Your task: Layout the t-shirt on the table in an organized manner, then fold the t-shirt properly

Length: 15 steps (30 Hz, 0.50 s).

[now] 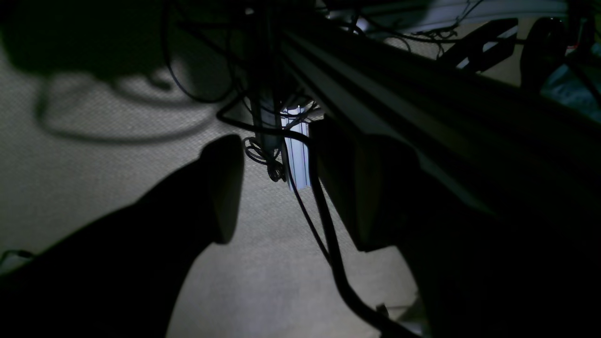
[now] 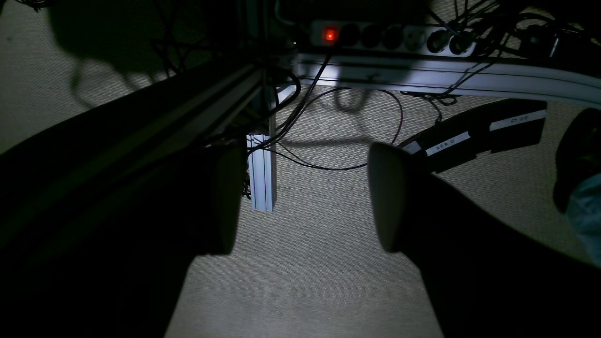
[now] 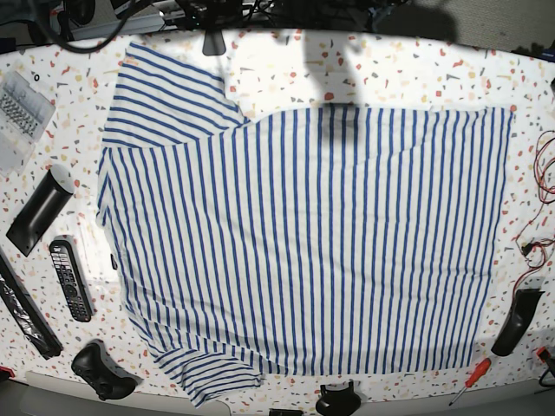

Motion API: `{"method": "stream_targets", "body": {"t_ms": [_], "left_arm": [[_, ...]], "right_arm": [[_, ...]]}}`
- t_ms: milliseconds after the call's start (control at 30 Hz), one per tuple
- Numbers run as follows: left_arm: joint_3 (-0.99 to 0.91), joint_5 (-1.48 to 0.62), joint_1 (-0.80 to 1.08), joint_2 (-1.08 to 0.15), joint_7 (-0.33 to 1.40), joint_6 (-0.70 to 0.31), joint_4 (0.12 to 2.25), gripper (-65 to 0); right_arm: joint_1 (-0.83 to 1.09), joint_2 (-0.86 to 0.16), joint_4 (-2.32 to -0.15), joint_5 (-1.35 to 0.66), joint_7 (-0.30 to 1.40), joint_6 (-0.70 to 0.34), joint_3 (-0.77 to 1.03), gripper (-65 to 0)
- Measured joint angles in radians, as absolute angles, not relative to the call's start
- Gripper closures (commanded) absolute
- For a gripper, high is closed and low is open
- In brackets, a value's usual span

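The t-shirt (image 3: 312,234), white with thin blue stripes, lies spread flat on the speckled table (image 3: 381,69) in the base view. Its sleeves are at the left and its hem is at the right. A gripper tip shows at the top edge of the base view. In the left wrist view my left gripper (image 1: 291,197) is open and empty over grey carpet, beside a dark frame beam. In the right wrist view my right gripper (image 2: 305,202) is open and empty over the same carpet. Neither gripper is near the shirt.
On the table's left edge lie a remote control (image 3: 69,279), a black bar (image 3: 36,214) and a clear plastic case (image 3: 19,111). A red-handled screwdriver (image 3: 469,381) and red wires (image 3: 542,195) lie at the right. Under the table are a power strip (image 2: 385,37), an aluminium leg (image 2: 262,171) and cables.
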<state>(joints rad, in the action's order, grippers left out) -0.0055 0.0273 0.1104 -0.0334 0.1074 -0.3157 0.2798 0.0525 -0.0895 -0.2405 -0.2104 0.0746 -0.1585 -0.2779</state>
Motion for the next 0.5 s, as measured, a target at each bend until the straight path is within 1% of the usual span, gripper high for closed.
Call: {"method": "stream_targets", "body": {"t_ms": [267,500], "left_arm": [[-0.006,0.027,0.113,-0.033,0.104,-0.318,0.303,-33.5],[-0.006,0.027,0.113,-0.033,0.112,-0.318,0.303,-33.5]], "right_arm": [[0.052,-0.09,-0.241,-0.21,0.075,-0.159,-0.278,-40.4],[0.052,-0.112,-0.241,-0.21,0.075,-0.161,-0.278,-40.4]]}}
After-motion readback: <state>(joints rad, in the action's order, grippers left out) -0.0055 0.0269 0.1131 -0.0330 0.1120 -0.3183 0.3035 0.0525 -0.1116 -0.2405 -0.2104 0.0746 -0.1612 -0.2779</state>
